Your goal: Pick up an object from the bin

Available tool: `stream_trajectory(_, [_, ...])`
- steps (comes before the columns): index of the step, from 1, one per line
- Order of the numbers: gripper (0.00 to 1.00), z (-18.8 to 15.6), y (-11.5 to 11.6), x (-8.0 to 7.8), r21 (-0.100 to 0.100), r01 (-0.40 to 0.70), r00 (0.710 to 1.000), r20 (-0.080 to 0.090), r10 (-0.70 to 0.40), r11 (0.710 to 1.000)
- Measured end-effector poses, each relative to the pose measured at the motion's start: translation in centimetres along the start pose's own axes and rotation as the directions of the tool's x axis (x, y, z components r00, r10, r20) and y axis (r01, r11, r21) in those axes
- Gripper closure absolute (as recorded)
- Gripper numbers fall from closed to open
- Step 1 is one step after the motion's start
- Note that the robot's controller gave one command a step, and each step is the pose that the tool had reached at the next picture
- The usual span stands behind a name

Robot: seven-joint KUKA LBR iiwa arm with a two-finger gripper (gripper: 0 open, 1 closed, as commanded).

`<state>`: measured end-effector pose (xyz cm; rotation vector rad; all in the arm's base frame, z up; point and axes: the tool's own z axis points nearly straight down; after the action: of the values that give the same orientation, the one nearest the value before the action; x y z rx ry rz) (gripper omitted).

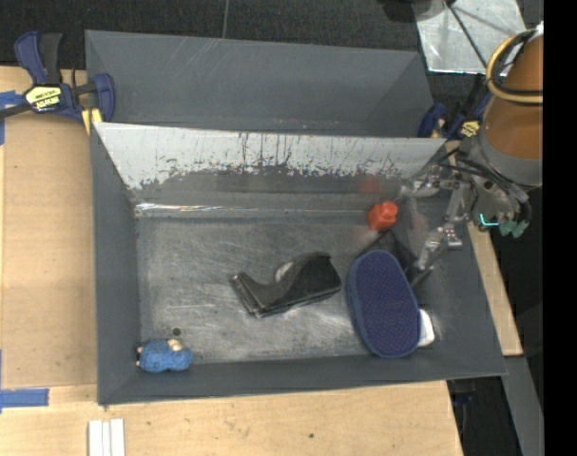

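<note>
My gripper [438, 245] hangs at the right side of the bin, above the right wall's slope. Just left of and below it lies a dark blue oval brush [383, 304], flat on the floor, with a white part showing at its lower right end. A small red-orange object [383, 216] sits near the back wall, a little left of the gripper. Nothing shows between the gripper's parts.
A black wedge-shaped object with a grey edge [288, 285] lies in the middle of the floor. A small blue lumpy toy [163, 356] rests in the front left corner. The arm with its orange cover enters from the right.
</note>
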<state>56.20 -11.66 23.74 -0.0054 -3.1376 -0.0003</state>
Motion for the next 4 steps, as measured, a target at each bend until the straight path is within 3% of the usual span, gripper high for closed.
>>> stream_trajectory(1, [0.00,15.1,-0.8,2.6,0.000,-0.082,0.996,0.019,0.082,0.997])
stream_trajectory(2, [0.00,13.1,1.8,6.9,0.025,0.643,0.765,0.038,-0.643,0.766])
stream_trajectory(3, [0.00,12.1,1.9,5.3,0.010,0.925,0.380,0.007,-0.925,0.380])
stream_trajectory(4, [0.00,16.1,3.7,5.8,0.012,0.998,-0.061,0.005,-0.998,-0.061])
